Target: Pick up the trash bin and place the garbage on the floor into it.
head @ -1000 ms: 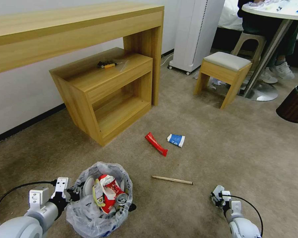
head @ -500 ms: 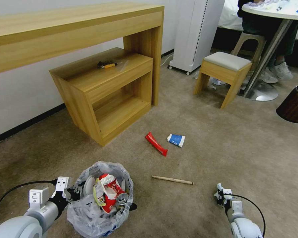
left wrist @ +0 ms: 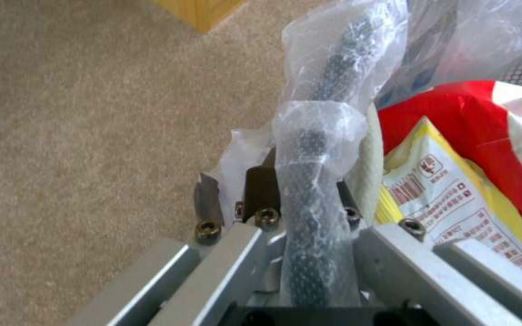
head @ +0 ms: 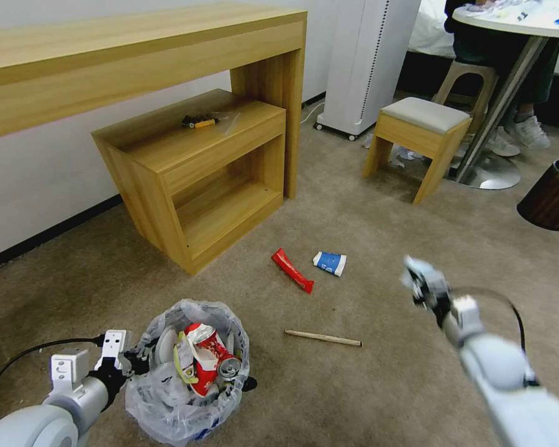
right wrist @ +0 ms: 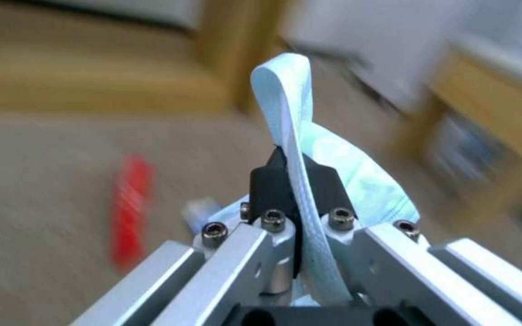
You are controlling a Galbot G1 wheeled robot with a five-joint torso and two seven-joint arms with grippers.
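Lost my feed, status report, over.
Left gripper clamps trash bin rim. Right gripper pinches light-blue mask, raised. Wrapper, cup, stick remain.

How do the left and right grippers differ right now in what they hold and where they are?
The left gripper sits low beside the trash bin, clamped on its bag-wrapped rim; the right gripper is raised above the floor, well apart from the bin. The left grips a rigid rim, the right pinches a limp light-blue mask. Both are shut on something.
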